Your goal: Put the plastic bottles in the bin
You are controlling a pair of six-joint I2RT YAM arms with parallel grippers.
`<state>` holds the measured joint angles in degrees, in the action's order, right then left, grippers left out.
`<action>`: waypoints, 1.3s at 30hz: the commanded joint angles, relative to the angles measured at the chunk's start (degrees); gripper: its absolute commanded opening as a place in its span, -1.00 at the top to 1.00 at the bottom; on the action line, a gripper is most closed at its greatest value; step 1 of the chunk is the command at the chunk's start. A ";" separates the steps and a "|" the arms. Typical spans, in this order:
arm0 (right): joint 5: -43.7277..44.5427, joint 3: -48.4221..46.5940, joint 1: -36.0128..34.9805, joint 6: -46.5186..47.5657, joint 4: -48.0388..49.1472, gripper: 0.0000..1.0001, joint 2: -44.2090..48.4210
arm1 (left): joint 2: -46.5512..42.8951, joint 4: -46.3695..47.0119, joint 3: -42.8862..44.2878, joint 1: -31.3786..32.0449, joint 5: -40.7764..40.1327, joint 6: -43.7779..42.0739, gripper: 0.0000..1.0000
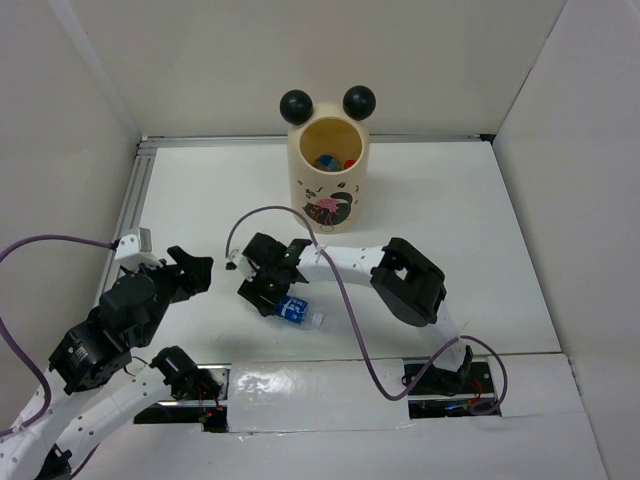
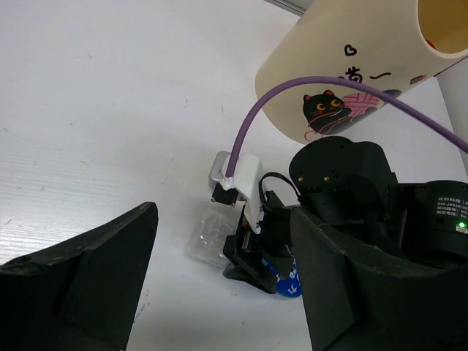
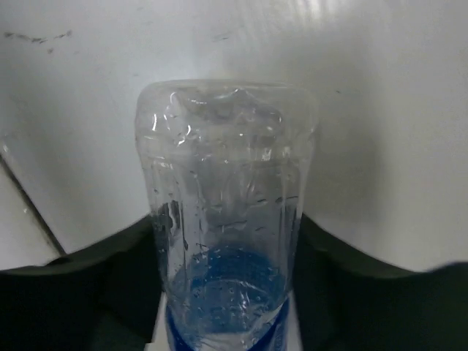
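A clear plastic bottle point(image 1: 296, 312) with a blue label lies on its side on the white table, in front of the bin. My right gripper point(image 1: 266, 287) reaches down over its clear end. In the right wrist view the bottle point(image 3: 227, 161) fills the space between the black fingers point(image 3: 124, 270), which press against both its sides. The cream bin point(image 1: 330, 195) with two black ball ears stands upright behind it, and blue and red bottle parts point(image 1: 328, 160) show inside. My left gripper point(image 1: 197, 270) hovers open and empty to the left of the bottle point(image 2: 205, 238).
White walls close in the table on the left, back and right. A purple cable point(image 1: 290, 215) arcs from the right wrist in front of the bin. The right arm's elbow point(image 1: 410, 282) lies right of the bottle. Shiny tape point(image 1: 330, 395) covers the near edge.
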<state>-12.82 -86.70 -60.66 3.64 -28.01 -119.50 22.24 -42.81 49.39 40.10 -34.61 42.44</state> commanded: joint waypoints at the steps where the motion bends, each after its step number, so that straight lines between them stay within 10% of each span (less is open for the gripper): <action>1: -0.27 -3.30 -0.08 2.77 -1.35 -0.12 -0.73 | -0.53 2.38 0.18 -0.11 0.33 0.37 -0.71; 6: -11.23 -12.34 5.45 9.45 -4.77 0.68 1.63 | -3.60 7.72 -0.86 -0.11 5.77 -3.66 -0.67; 10: -26.69 -20.78 14.59 14.81 -6.00 0.78 5.68 | -10.27 18.26 -3.50 -0.11 15.43 -10.25 -0.65; 16: -62.98 -34.58 31.46 23.78 -1.18 0.73 7.71 | -11.96 22.33 -4.03 -0.11 21.60 -11.23 -0.65; 27: -70.24 -47.25 36.23 19.21 7.71 0.59 6.21 | -6.51 26.46 -6.32 -0.11 25.91 -10.71 -0.67; 35: -71.29 -46.28 42.46 35.71 6.75 0.66 4.02 | -3.52 30.15 -8.07 -0.11 28.19 -9.65 -0.67; 39: -72.00 -45.58 43.70 38.02 6.21 0.14 0.77 | -2.99 30.77 -8.69 -0.11 28.72 -9.12 -0.67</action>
<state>-82.87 -132.42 -17.12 36.73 -23.11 -115.87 18.83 -16.01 40.91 40.10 -7.49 33.17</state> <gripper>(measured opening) 0.566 0.833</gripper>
